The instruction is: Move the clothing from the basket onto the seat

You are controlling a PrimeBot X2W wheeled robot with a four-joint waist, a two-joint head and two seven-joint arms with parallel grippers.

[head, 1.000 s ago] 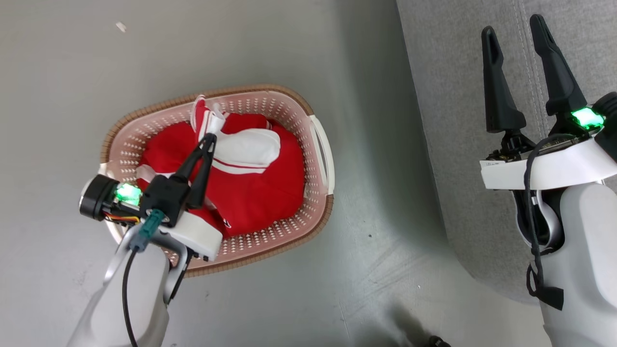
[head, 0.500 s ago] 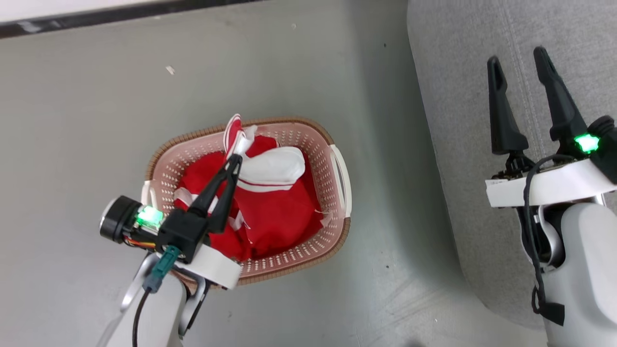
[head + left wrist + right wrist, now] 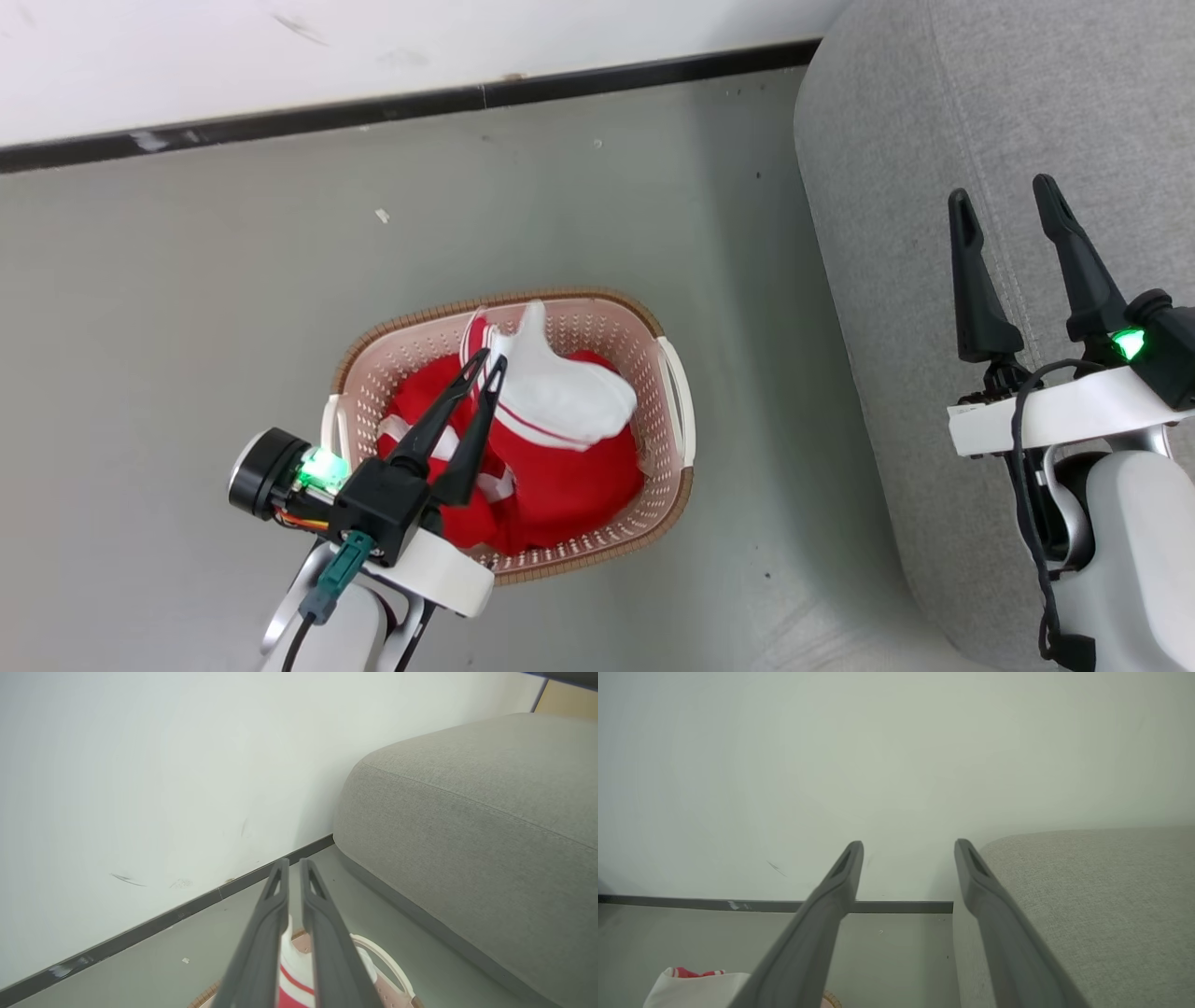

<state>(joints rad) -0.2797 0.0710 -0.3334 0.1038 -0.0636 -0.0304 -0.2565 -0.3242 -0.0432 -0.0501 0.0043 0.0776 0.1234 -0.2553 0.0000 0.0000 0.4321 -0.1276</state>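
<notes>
The basket (image 3: 420, 319) is set on the floor (image 3: 187, 280), toward the edge where the floor meets the side of the sofa (image 3: 934, 140). A bare band of floor is left between the two. The dark skirting strip (image 3: 560, 84) at the foot of the wall (image 3: 280, 47) is well apart from the basket's far rim.

The clothing (image 3: 560, 476) is heaped inside the basket as a mass of bright red. A white panel (image 3: 569, 401) edged with thin red stripes is raised in a peak on the side of the basket nearest the wall.

The left gripper (image 3: 493, 359) is held above the basket, its tips just beside the raised panel. Its fingers are drawn almost together, with only a thin slit left between them. In the left wrist view, white and red cloth (image 3: 292, 961) is seen through that slit, lower along the fingers of the same gripper (image 3: 293, 862). Whether any cloth is pinched cannot be told.

The right gripper (image 3: 999, 191) is held over the sofa's grey upholstery near its rounded edge, fingers spread wide apart. The same spread is seen in its wrist view (image 3: 909, 844), with a bit of white and red cloth (image 3: 691, 984) at the lower left corner.
</notes>
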